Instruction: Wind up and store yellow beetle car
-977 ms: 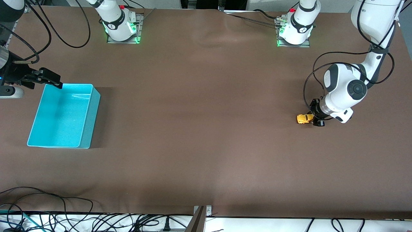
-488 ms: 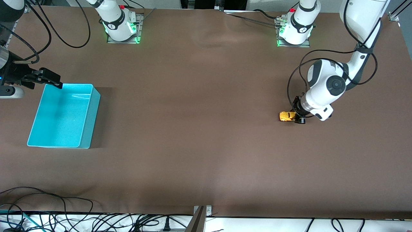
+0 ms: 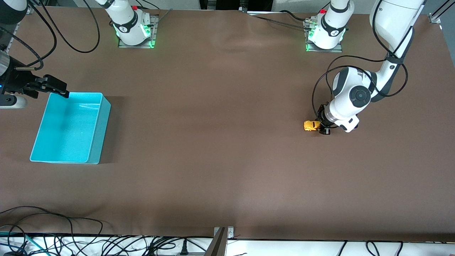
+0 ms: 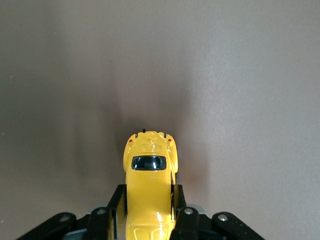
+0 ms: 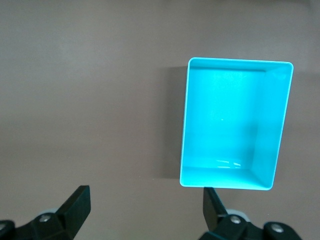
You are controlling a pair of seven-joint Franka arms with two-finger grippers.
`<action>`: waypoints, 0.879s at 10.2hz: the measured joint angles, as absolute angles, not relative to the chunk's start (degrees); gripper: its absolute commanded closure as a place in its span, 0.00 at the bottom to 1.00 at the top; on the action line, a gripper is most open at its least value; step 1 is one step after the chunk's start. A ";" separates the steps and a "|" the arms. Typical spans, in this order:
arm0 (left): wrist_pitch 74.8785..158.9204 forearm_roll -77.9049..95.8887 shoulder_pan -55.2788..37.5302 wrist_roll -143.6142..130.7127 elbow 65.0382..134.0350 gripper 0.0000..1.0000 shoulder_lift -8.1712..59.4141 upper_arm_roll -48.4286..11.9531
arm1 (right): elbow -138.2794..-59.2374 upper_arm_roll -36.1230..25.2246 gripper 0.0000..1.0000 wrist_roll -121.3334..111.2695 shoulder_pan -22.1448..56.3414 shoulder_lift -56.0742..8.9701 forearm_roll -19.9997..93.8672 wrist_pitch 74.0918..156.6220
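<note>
1 glossy yellow beetle car (image 4: 148,192), dark windows

We lose the yellow beetle car's (image 4: 148,195) front end at the left wrist view's edge; the fingers (image 4: 116,206) cover its lower flanks and wheels. Right gripper (image 3: 58,89) partly cut off at the front view's edge, its arm offscreen

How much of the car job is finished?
Done: the left gripper is shut on the yellow beetle car, low on the table toward the left arm's end. In hand: it looks like the winding pull, though one moment cannot prove that. Left: storing it, since the turquoise bin at the right arm's end holds nothing. The right gripper waits open high above the table.
</note>
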State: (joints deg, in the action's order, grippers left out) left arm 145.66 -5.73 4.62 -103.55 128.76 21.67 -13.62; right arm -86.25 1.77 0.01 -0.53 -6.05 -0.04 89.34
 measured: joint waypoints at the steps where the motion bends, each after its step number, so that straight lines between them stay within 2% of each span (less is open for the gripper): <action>1: 145.38 -7.94 5.44 -103.91 128.78 1.00 21.60 -13.14 | -86.25 1.77 0.00 0.01 -0.53 -6.05 -0.04 89.34; 9: 145.60 -22.72 18.08 -103.90 128.02 1.00 22.21 -10.56 | -86.25 1.76 0.00 0.01 -0.53 -6.05 -0.04 89.34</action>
